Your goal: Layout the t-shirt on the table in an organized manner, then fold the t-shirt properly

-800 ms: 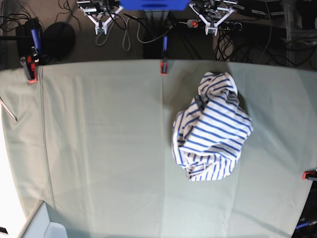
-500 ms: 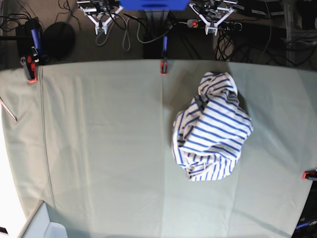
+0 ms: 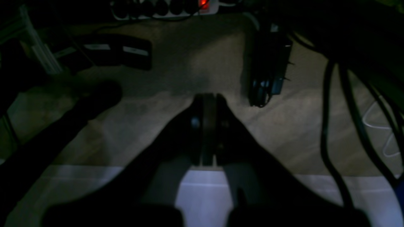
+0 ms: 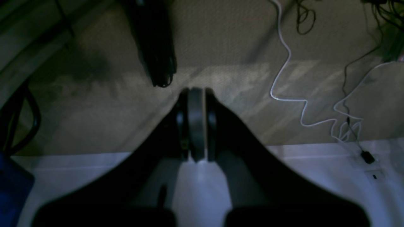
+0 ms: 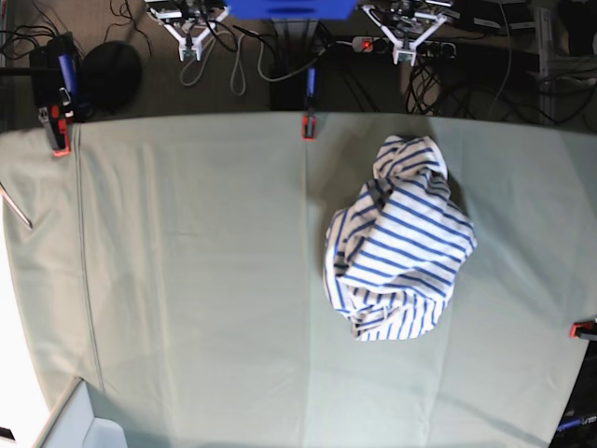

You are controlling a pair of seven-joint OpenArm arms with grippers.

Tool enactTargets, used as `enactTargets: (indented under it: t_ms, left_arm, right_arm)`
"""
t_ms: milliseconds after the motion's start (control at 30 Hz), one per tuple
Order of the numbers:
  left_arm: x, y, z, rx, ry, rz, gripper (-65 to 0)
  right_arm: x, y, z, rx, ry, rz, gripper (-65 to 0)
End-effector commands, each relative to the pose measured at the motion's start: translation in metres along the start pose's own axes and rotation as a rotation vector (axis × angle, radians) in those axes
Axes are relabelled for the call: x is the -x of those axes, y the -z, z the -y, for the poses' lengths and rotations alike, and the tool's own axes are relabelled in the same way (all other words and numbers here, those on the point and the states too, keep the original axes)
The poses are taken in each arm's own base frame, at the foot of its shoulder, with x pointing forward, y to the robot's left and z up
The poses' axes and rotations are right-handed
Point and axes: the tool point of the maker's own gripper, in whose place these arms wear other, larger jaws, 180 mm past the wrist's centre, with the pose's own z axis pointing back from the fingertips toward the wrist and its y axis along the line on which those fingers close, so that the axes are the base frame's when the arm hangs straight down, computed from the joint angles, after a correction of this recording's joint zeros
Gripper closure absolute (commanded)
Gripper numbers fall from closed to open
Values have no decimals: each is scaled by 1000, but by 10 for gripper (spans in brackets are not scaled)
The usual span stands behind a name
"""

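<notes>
The t-shirt (image 5: pixel 399 241) sits in a crumpled heap on the table (image 5: pixel 187 280), right of centre toward the far edge, nothing laid out yet. Both arms are parked beyond the far edge, well apart from the cloth. The left gripper (image 3: pixel 206 126) has its jaws pressed together on nothing, pointing at the floor; the right gripper (image 4: pixel 195 123) is the same, closed and empty. Handling guess: light, soft cotton, no stiffness, so it'll drape and drag rather than slide as one piece, and lifting one point will pull the rest up in a bunch. The table cover looks like cloth too, so expect some friction and a risk of pinching it along with the shirt. The neck and hem aren't clearly readable in the heap. I'd pinch a raised fold at the far lobe and another at the near edge, then spread them apart to find the sleeves.
</notes>
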Motion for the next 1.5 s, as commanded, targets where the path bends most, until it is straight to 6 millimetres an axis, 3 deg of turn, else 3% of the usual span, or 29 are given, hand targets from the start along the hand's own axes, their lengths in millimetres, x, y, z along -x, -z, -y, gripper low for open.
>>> enactTargets:
  t_ms: [0,267,400,533,767,900,1100,1200,1333,1467]
  left_arm:
    - [3,0,-2,-7,-2,-1,0]
    - [4,0,-2,-7,-2,-3,0]
    - [4,0,-2,-7,-2,-3,0]
    - [17,-1,-1,-4,0,-20,0]
    - [27,-20,10,21,6,71,0]
    - [19,-59,7,26,28,151,0]
    - [-49,-155,7,42,66,424,0]
    - [-78,-199,8,45,74,509,0]
    - [-105,-238,-10,-4,25,563,0]
    - [-125,-256,-32,-63,-44,593,-1]
  right_arm:
    - [4,0,-2,-18,-2,-8,0]
    - [5,0,-3,-20,-2,-9,0]
    - [15,0,-3,-19,-2,-25,0]
    - [16,-3,-2,-19,-3,4,0]
    - [13,-39,5,-13,-13,192,0]
    - [10,-80,11,-6,-22,312,0]
    - [-9,-149,24,12,-56,487,0]
    - [-29,-194,31,27,-80,598,0]
    - [-56,-252,29,23,-96,741,0]
    - [-78,-290,39,61,-76,847,0]
